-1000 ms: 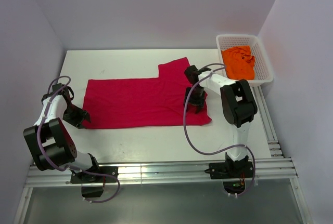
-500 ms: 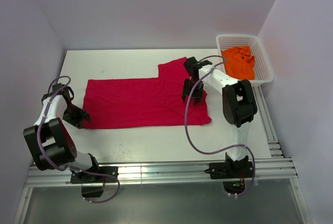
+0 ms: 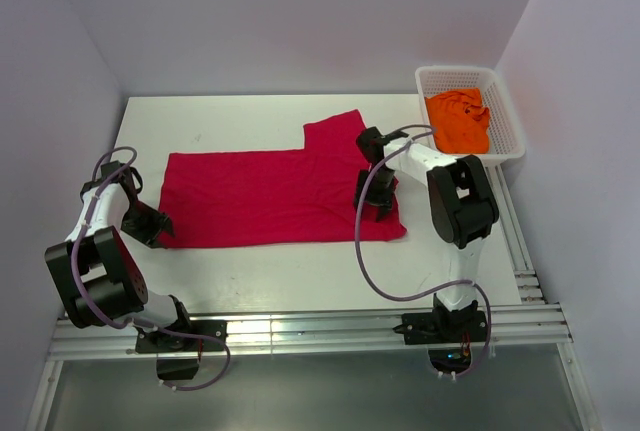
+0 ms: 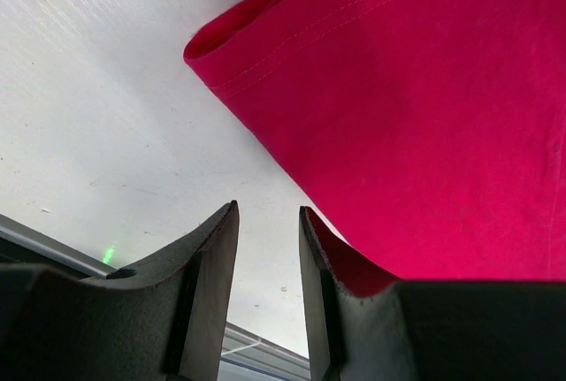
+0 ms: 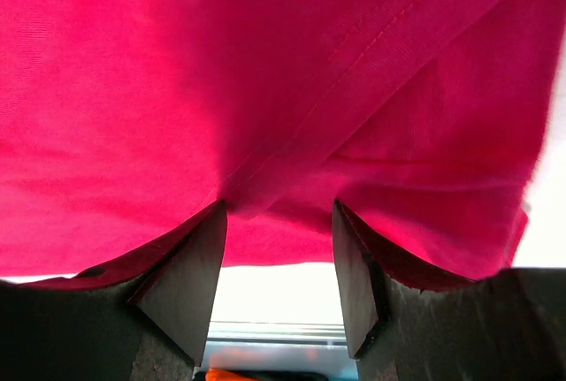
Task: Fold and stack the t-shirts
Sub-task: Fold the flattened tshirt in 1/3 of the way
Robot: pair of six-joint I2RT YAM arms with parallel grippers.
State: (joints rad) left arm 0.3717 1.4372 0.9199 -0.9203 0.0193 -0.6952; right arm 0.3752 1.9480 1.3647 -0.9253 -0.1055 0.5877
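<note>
A crimson red t-shirt (image 3: 270, 191) lies spread flat across the middle of the white table. My left gripper (image 3: 155, 223) sits low at the shirt's near-left corner. In the left wrist view it (image 4: 269, 213) is open, with only bare table between the fingers and the red shirt's folded corner (image 4: 424, 116) just ahead to the left. My right gripper (image 3: 375, 196) is over the shirt's right end. In the right wrist view it (image 5: 279, 213) is open, its fingertips down on the red cloth (image 5: 265, 72) beside a hem seam. An orange t-shirt (image 3: 458, 121) lies crumpled in the basket.
The white mesh basket (image 3: 455, 72) stands at the table's back right corner. Aluminium rails run along the near edge (image 3: 300, 331) and the right edge (image 3: 520, 251). Walls close in the left, back and right sides. A purple cable (image 3: 365, 261) loops by each arm.
My right gripper went toward the back over the shirt, then came back near its earlier spot on the right end. The left arm and the shirts have not moved.
</note>
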